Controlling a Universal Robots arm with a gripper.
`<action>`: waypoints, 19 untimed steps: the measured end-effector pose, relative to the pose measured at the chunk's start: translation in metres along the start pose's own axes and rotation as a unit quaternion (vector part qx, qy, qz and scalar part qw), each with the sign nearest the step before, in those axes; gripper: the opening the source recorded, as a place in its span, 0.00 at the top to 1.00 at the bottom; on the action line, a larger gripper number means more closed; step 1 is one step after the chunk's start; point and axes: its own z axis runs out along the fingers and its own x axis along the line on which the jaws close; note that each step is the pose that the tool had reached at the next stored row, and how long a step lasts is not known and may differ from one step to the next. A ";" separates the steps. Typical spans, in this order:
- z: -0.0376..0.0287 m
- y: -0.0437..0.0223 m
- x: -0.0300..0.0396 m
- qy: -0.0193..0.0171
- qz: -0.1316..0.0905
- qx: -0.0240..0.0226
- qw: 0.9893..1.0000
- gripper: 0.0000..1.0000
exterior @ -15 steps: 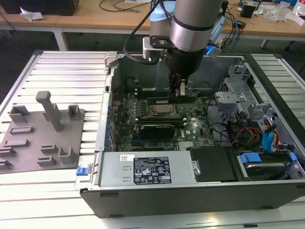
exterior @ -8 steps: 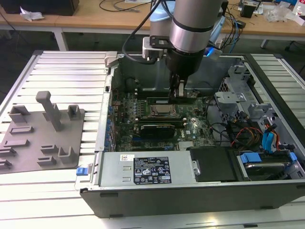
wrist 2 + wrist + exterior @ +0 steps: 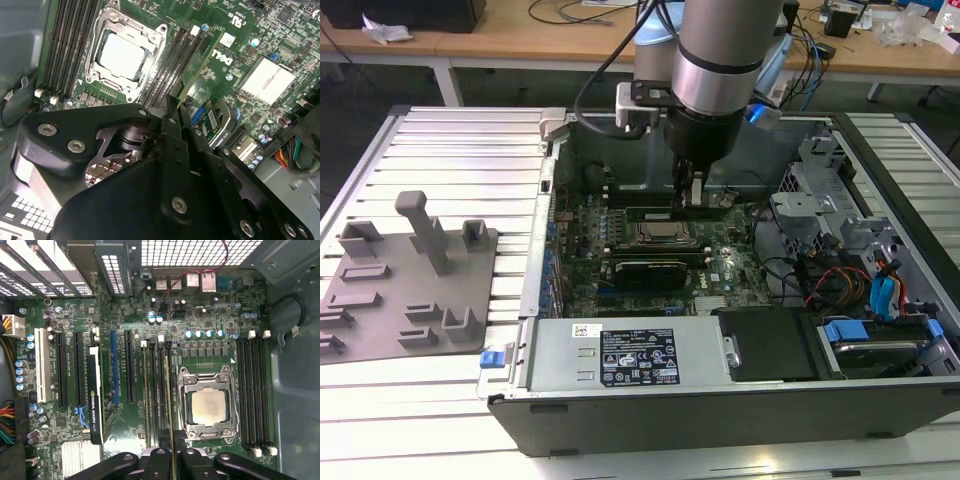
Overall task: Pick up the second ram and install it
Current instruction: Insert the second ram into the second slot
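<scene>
1. Below my gripper [image 3: 170, 460], inside the open computer case [image 3: 650, 365], the second ram [image 3: 169, 390] stands on edge, and my fingers are closed on its middle.
2. Position: in the first wrist view the stick runs straight out from between my fingertips, along the bank of memory slots [image 3: 156, 390] just beside the processor socket [image 3: 207, 405]. It looks lined up over a slot; I cannot tell whether it is seated or only resting on the slot mouth.
3. Exterior view: my gripper [image 3: 692, 195] hangs low over the motherboard [image 3: 720, 265], just in front of the socket.
4. Risk, my judgement: if the stick sits slightly skewed to the slot, or its notch misses the key, pressing down could bend the thin board or strain the slot. I grip the middle only, so either end could ride high and seat unevenly.
5. Risk: the white end clips [image 3: 161, 338] may not be fully open; a half-closed clip would block entry.
6. Materials: the ram is a thin, rigid green board; the slots are long, black, glossy plastic channels; the socket is a square bright-metal frame around a flat silver lid; my fingers [image 3: 172, 165] are matt black metal with exposed screws.
</scene>
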 end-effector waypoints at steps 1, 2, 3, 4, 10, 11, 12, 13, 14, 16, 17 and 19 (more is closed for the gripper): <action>0.0006 0.0002 0.0000 0.000 0.000 0.000 1.000 0.86; 0.0012 0.0003 0.0001 0.000 0.000 0.000 1.000 0.86; 0.0017 0.0003 0.0001 0.000 0.000 0.000 1.000 0.86; 0.0028 0.0005 0.0001 0.000 0.000 0.000 1.000 0.86; 0.0058 0.0007 0.0002 0.000 0.000 0.000 1.000 0.86; 0.0061 0.0007 0.0002 0.000 0.000 0.000 1.000 0.86; 0.0070 0.0007 0.0002 0.000 0.000 0.000 1.000 0.86; 0.0076 0.0007 0.0002 0.000 0.000 0.000 1.000 0.86; 0.0083 0.0006 0.0002 0.000 0.000 0.000 1.000 0.86; 0.0091 0.0006 0.0003 0.000 0.000 0.000 1.000 0.86; 0.0100 0.0006 0.0003 0.000 0.000 0.000 1.000 0.86; 0.0117 0.0006 0.0004 0.000 0.000 0.000 1.000 0.86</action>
